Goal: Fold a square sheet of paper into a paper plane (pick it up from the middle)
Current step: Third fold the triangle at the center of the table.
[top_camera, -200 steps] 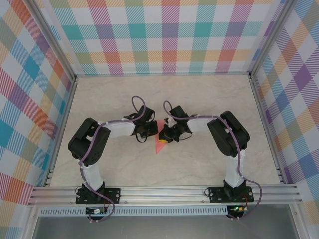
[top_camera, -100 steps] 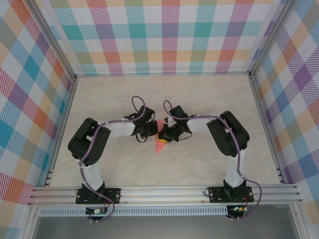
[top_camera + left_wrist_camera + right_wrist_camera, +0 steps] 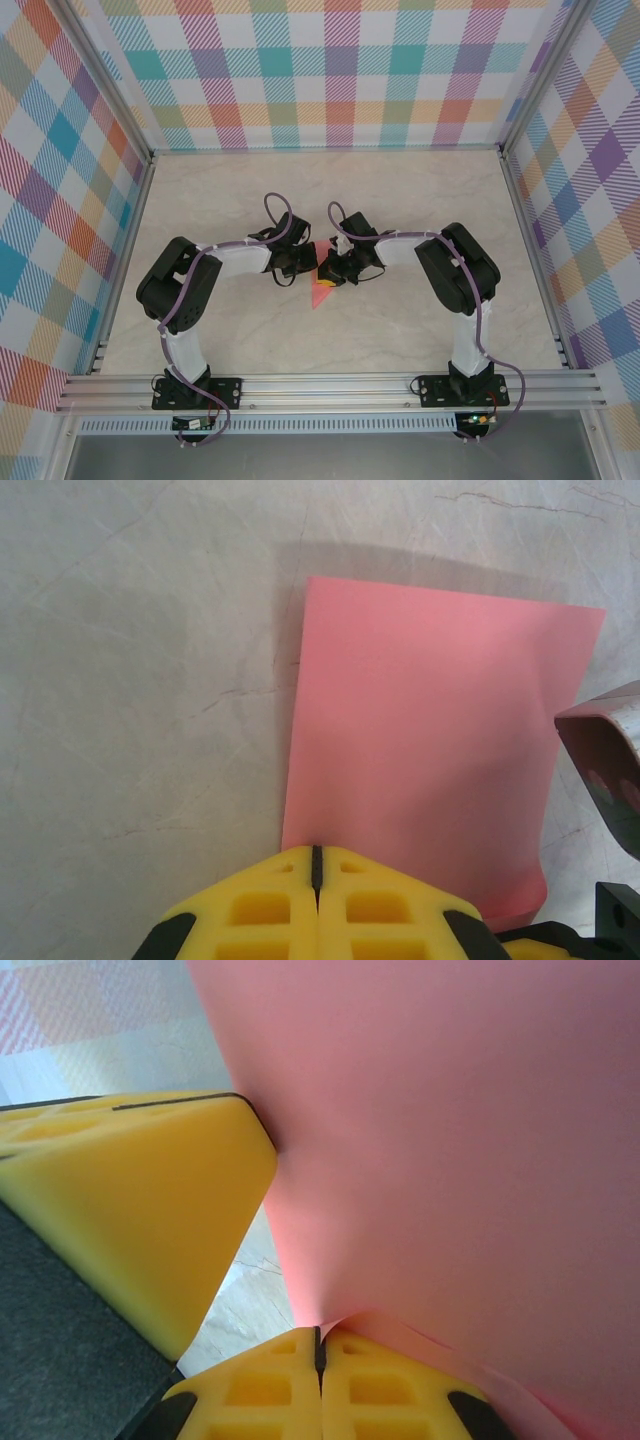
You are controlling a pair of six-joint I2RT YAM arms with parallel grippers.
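The salmon-pink sheet of paper [image 3: 321,283] hangs between both grippers at the table's middle, a pointed corner toward the near edge. In the left wrist view the paper [image 3: 430,750] is a flat rectangle above the marble, and my left gripper [image 3: 316,852] is shut, its yellow tips pinching the near edge. In the right wrist view my right gripper [image 3: 320,1338] is shut on the paper [image 3: 450,1140], which puckers at the closed tips and rises steeply. The left gripper's yellow finger [image 3: 130,1210] sits just left of it. From above, the left gripper [image 3: 304,264] and the right gripper [image 3: 330,274] almost touch.
The pale marble tabletop [image 3: 330,190] is walled by plaid panels, with aluminium rails [image 3: 330,385] along the near edge by the arm bases. The right gripper's metal body [image 3: 605,770] sits at the right edge of the left wrist view.
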